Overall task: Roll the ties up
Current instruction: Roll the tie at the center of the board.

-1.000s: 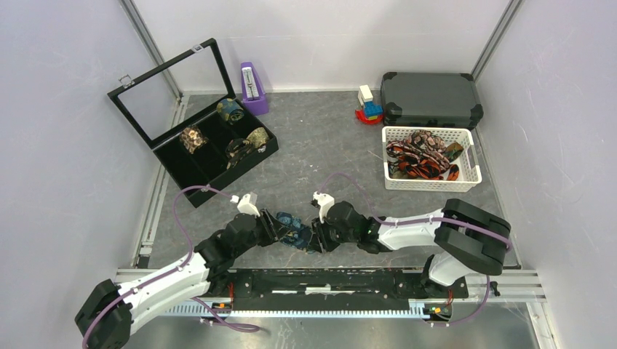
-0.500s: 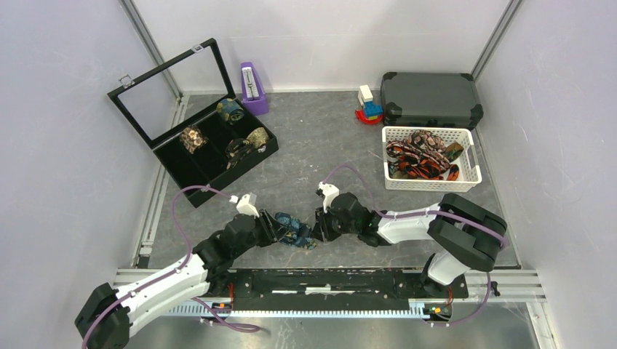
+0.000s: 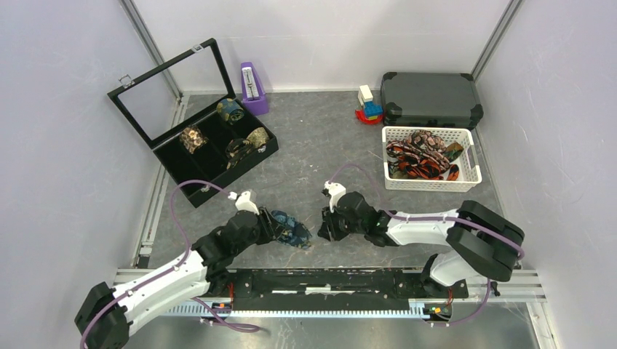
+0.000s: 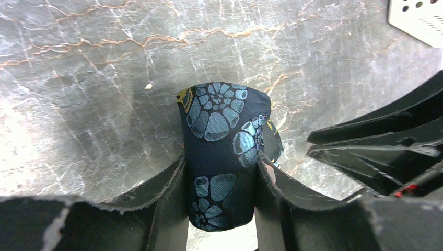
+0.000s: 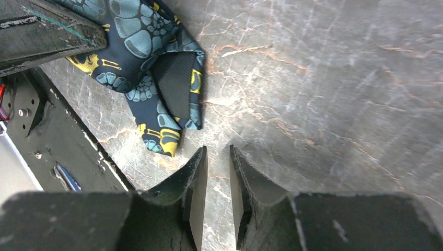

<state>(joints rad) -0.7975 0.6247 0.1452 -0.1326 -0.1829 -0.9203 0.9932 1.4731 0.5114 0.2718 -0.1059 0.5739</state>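
Across the grey table (image 3: 313, 145), the black case (image 3: 190, 190) at the far left already holds several rolled ties (image 3: 193, 138). The white basket (image 3: 469, 178) at the right has a heap of loose ties (image 3: 418, 156) in it, so I'd judge plenty of work is left. Near the front edge, the navy tie (image 4: 222, 136) stands as a coil clamped between the left gripper (image 4: 220, 162) fingers, its tail end loose on the table. The right gripper (image 5: 217, 151) hangs just beside that tail, jaws barely parted and holding nothing.
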